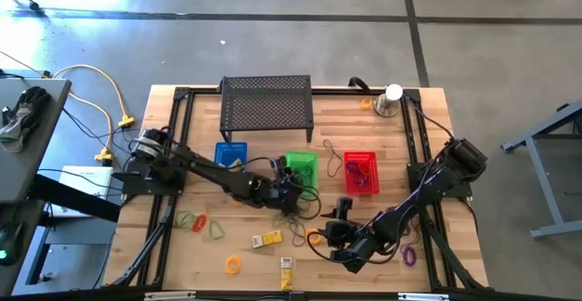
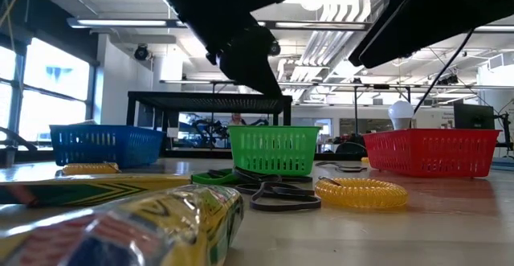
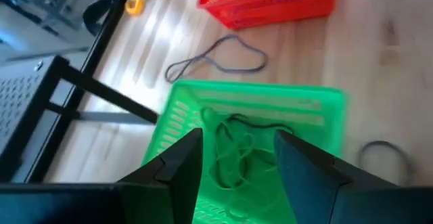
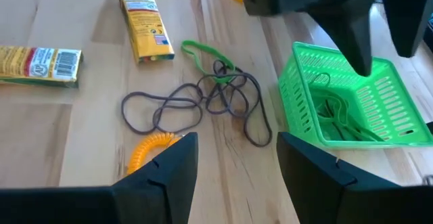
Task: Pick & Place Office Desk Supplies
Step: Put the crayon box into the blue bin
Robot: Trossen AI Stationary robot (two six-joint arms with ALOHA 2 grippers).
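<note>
My left gripper (image 3: 237, 156) hovers open just over the green basket (image 3: 250, 116), which holds green and dark loops (image 3: 233, 149); nothing is between its fingers. My right gripper (image 4: 237, 163) is open above the table near a tangle of dark loops (image 4: 203, 99), a green loop (image 4: 199, 51) and a yellow coil (image 4: 152, 146). Two yellow boxes (image 4: 142, 14) (image 4: 40, 65) lie flat farther toward the table's left. In the high view the left gripper (image 1: 293, 183) is at the green basket (image 1: 302, 166), and the right gripper (image 1: 335, 224) is nearer the front edge.
A blue basket (image 1: 230, 154) and a red basket (image 1: 360, 172) flank the green one. A black mesh stand (image 1: 266, 105) and a silver cup with a white ball (image 1: 391, 99) stand at the far edge. Loose orange, green and purple loops (image 1: 216, 230) (image 1: 234, 265) (image 1: 409, 255) lie toward the near edge.
</note>
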